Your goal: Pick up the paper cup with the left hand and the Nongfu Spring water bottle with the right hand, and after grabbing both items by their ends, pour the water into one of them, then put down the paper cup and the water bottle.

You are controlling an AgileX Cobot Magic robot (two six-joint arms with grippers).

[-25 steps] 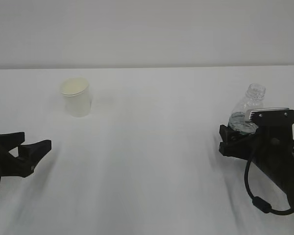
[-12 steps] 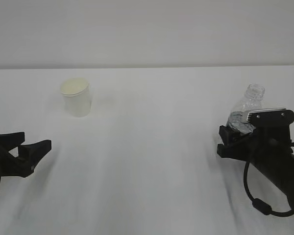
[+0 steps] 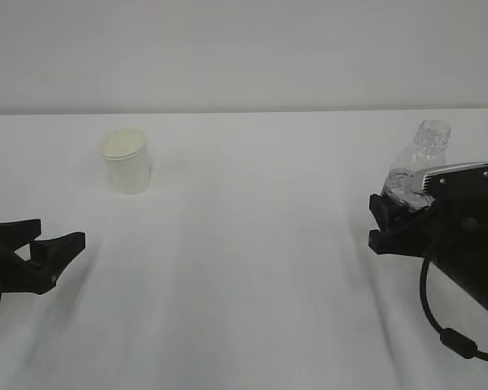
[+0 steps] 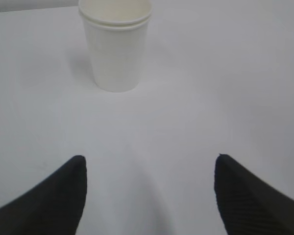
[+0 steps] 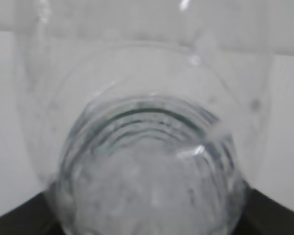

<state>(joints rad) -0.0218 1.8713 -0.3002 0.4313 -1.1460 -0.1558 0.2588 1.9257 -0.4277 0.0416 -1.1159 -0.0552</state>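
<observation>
Right pincer (image 3: 390, 223) holds slippery, crushable Nongfu Spring water bottle (image 3: 415, 171) low near desk's right edge; left pincer (image 3: 57, 250) wide, empty.

Left hand (image 3: 53, 248) low at the left edge, black fingers (image 4: 54, 196) spread wide and empty, pointing forward, right hand (image 3: 398, 223) at the right, tilted upward, fingers closed around the bottle (image 3: 415, 166), cable looping beneath the arm

Lab-like test bench: bare white table (image 3: 244, 268), blank pale wall (image 3: 244, 49).
</observation>
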